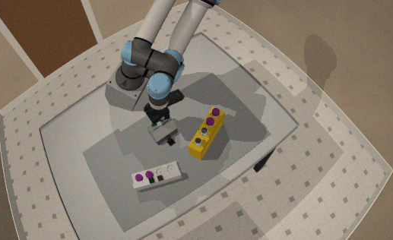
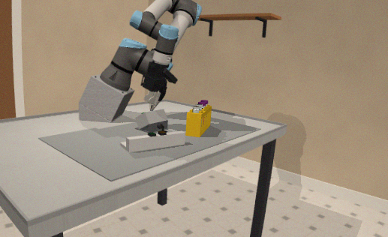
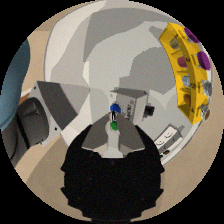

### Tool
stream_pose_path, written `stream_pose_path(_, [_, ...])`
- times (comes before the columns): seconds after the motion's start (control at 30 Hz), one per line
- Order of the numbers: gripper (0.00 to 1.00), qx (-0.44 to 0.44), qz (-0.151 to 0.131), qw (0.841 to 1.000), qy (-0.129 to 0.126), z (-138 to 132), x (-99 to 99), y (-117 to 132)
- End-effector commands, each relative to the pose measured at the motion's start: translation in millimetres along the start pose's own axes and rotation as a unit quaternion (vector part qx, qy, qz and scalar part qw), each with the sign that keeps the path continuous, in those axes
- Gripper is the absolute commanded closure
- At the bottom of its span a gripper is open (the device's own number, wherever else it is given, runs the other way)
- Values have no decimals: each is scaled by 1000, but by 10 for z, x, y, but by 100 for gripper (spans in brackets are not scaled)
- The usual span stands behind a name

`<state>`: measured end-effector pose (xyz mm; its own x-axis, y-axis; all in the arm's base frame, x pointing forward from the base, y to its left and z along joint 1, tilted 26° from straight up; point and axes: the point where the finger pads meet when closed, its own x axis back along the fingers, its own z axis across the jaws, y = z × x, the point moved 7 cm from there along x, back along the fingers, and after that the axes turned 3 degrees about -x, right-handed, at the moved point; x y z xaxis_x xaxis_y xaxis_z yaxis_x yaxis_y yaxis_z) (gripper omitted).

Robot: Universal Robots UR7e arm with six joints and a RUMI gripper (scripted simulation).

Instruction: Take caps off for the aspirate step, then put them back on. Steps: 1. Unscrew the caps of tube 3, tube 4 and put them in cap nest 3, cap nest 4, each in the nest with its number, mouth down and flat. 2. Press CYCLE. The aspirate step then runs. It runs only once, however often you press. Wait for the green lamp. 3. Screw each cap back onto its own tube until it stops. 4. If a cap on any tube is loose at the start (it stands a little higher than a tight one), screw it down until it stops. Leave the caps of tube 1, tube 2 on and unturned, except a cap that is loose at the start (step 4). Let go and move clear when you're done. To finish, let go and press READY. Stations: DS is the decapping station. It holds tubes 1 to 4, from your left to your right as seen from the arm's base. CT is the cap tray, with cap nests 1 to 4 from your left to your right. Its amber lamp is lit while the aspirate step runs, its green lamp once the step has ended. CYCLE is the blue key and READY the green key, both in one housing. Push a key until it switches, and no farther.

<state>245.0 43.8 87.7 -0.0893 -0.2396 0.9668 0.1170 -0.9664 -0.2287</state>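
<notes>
Two round purple caps (image 1: pixel 144 176) on a pale blocky tray (image 1: pixel 170 172) (image 2: pixel 156 142), yellow block-shaped rack (image 1: pixel 197 150) (image 2: pixel 194 124) (image 3: pixel 186 95), black gripper (image 1: pixel 157 114) (image 2: pixel 152 109) (image 3: pixel 113 111) with wedge-shaped fingers pressed together above a grey slope-topped housing (image 1: pixel 163 133) (image 2: pixel 152 121) (image 3: pixel 134 100).

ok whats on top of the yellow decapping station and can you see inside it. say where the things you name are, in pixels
Four tubes in a row: two wear purple caps (image 1: pixel 210 121) (image 2: pixel 204 102) (image 3: pixel 203 60), two are uncapped. The yellow decapping station (image 1: pixel 196 152) (image 2: pixel 193 125) (image 3: pixel 189 112) covers their lower parts.

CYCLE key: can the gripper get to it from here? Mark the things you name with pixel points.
Probably yes: the shut gripper (image 1: pixel 159 121) (image 2: pixel 152 109) (image 3: pixel 113 111) hangs close above the housing (image 1: pixel 163 133) (image 2: pixel 151 121) (image 3: pixel 134 100), and I see nothing between its tips and the blue key (image 3: pixel 115 107).
</notes>
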Motion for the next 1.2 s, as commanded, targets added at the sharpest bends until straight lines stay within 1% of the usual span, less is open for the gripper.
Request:
stream_pose_path(0.0, [100,0,0,1000,0,10,-28,0])
stream_pose_path(0.33, [100,0,0,1000,0,23,-76,-1])
stream_pose_path(0.93, [100,0,0,1000,0,23,-76,-1])
stream_pose_path(1.17, [100,0,0,1000,0,-30,127,6])
